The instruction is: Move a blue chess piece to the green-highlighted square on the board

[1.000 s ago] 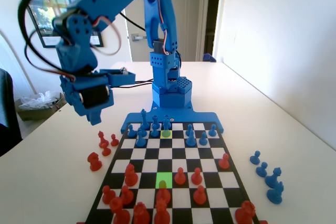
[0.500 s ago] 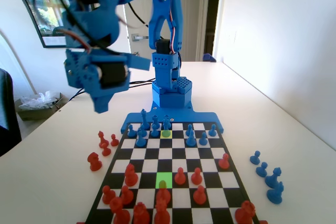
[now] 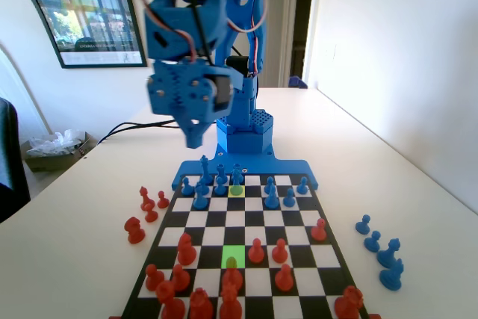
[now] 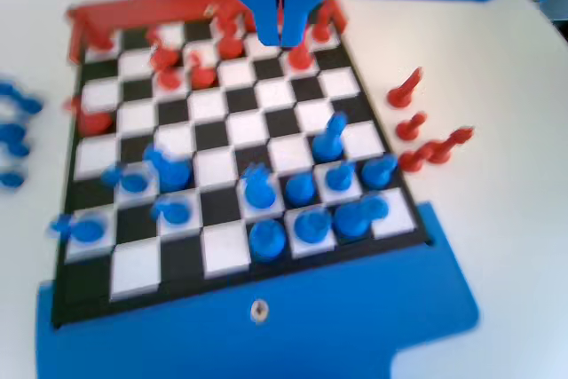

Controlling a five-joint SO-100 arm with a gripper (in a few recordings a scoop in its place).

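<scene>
The board (image 3: 258,218) lies in front of the blue arm. Its green-highlighted square (image 3: 234,252) is near the front, with a red pawn's head overlapping its near edge. Small blue chess pieces (image 3: 289,198) stand in the far rows, around a paler yellow-green cell (image 3: 236,191). My gripper (image 3: 193,138) hangs high above the board's far left end, pointing down, shut and holding nothing. In the blurred wrist view the jaws of the gripper (image 4: 282,35) meet above the board (image 4: 222,250), and blue pieces (image 4: 266,239) crowd the nearest rows.
Several blue pieces (image 3: 381,252) stand off the board on the right of the fixed view, and red ones (image 3: 135,230) on the left. Red pieces (image 3: 256,251) fill the near rows around the green square. In the wrist view, red pieces (image 4: 410,122) lie right of the board.
The arm has swung from the left side of the fixed view rightward, to above the board's far end. The gripper now points down. No piece has moved.
</scene>
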